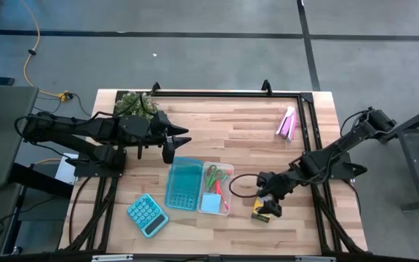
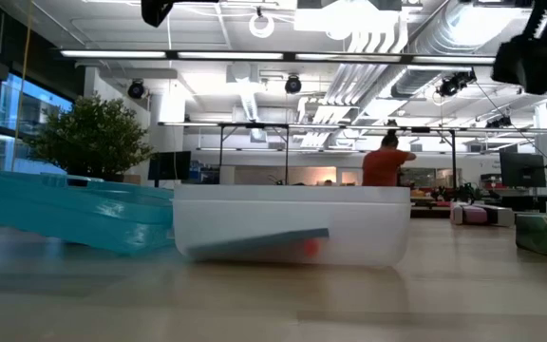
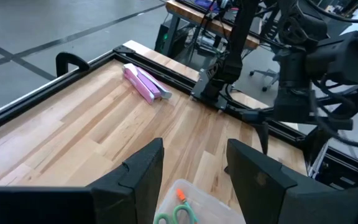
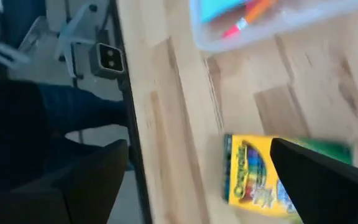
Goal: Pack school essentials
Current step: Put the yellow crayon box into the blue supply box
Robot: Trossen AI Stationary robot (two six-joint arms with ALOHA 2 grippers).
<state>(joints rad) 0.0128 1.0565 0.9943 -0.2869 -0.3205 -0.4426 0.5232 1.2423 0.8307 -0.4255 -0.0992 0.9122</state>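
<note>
The yellow-green crayon box (image 1: 260, 212) lies flat on the table near its front right, also in the right wrist view (image 4: 272, 171). My right gripper (image 1: 269, 198) hangs open well above it, its fingers (image 4: 319, 180) not touching it. A clear box (image 1: 217, 188) holds the green-handled scissors (image 1: 217, 175), the light-blue note pad (image 1: 210, 203) and pencils (image 1: 226, 191). My left gripper (image 1: 170, 143) is open in the air behind the box, and its wrist view shows the scissors (image 3: 174, 215) below it.
A teal lid (image 1: 182, 182) lies against the clear box's left side. The teal calculator (image 1: 147, 215) sits near the front left. The pink-and-purple item (image 1: 287, 122) lies far right. A plant (image 1: 137, 104) stands at the far left corner. A black frame (image 1: 308, 116) rims the table.
</note>
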